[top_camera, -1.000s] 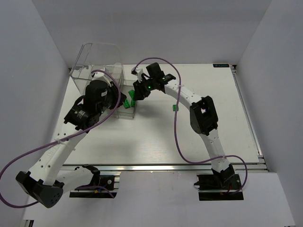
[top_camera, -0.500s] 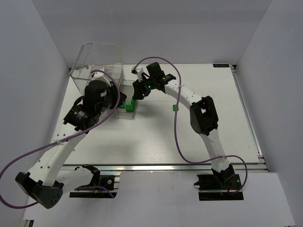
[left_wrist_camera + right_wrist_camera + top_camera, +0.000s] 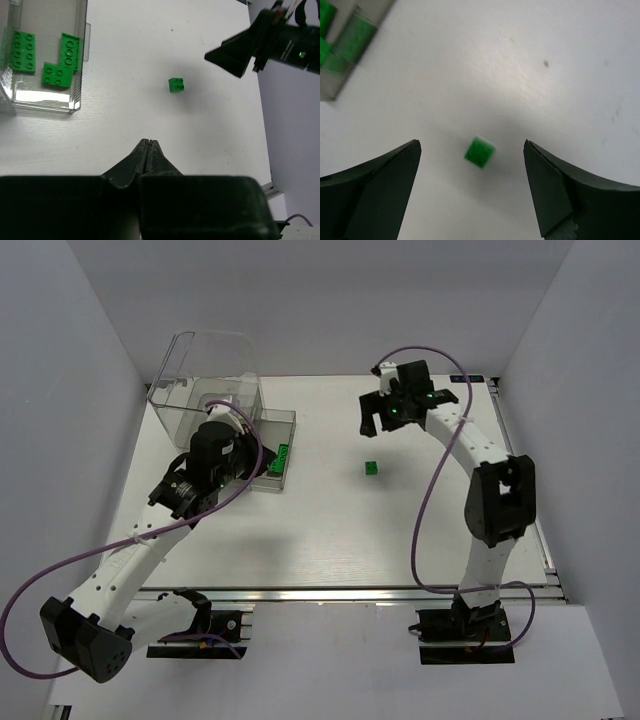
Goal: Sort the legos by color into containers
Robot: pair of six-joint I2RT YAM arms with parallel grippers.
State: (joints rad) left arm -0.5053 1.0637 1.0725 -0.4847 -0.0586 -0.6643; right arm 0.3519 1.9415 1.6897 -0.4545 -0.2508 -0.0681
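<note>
Left claw [image 3: 147, 150] pinched shut, right claw [image 3: 471, 144] spread wide (empty); clear container [image 3: 45, 102] on desk [image 3: 150, 40] holds three green legos [image 3: 56, 74].

we take this for a robotics lab test cell: a white table [image 3: 330, 540] boxed by plain white panels [image 3: 60, 390] at nine, twelve and three o'clock, an aluminium rail [image 3: 340, 593] and black base plates [image 3: 465, 652] at six.
</note>
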